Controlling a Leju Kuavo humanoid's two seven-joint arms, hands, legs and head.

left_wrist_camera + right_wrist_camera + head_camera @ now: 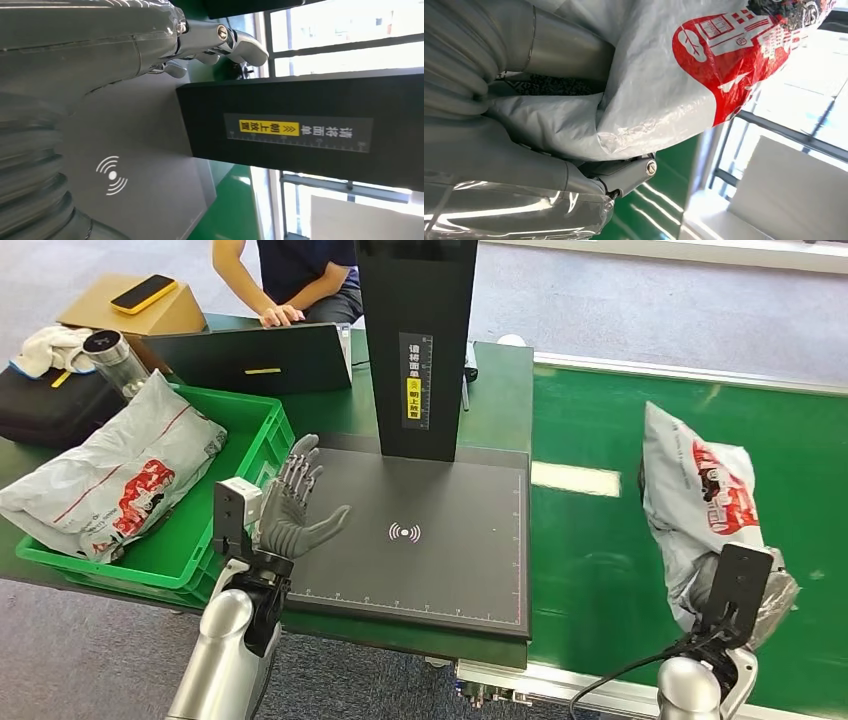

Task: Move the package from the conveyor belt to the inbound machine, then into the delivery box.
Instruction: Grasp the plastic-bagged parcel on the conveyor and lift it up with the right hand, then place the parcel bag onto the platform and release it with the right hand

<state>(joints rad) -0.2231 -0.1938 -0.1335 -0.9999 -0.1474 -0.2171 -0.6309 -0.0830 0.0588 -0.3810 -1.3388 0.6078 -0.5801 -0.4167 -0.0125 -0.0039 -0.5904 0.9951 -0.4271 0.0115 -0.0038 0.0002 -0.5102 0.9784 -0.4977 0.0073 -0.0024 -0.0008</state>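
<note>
Conveyor belt point(600, 570): the green surface fills the right half of the head view; I keep my right arm over it until the package hangs free of it
Inbound machine point(420, 530): the dark flat plate sits centre frame with a white signal mark point(404, 532) near its middle and a black column point(415, 340) rising at its back edge; I aim for the mark and stay in front of the column
Delivery box point(255, 435): the green crate at left of the frame already holds another grey bag point(110, 475); it is the later stop, so I judge I should ignore it for now
Package point(700, 505): grey mailer with a red print, at right of the frame, standing up out of my right hand above the belt; it is soft and may sag, so I plan a slow sideways carry
Right hand point(549, 170): wrapped around the package's lower end, thumb and fingers pressing into the plastic in the right wrist view; the hold looks firm, though I cannot tell how much bag sits inside it
Left hand point(295, 505): fingers spread, holding nothing, raised at the plate's left edge; I judge it should stay clear of the drop zone
Person point(300, 280): seated at upper left behind a laptop point(250, 358), well apart from my path
</note>
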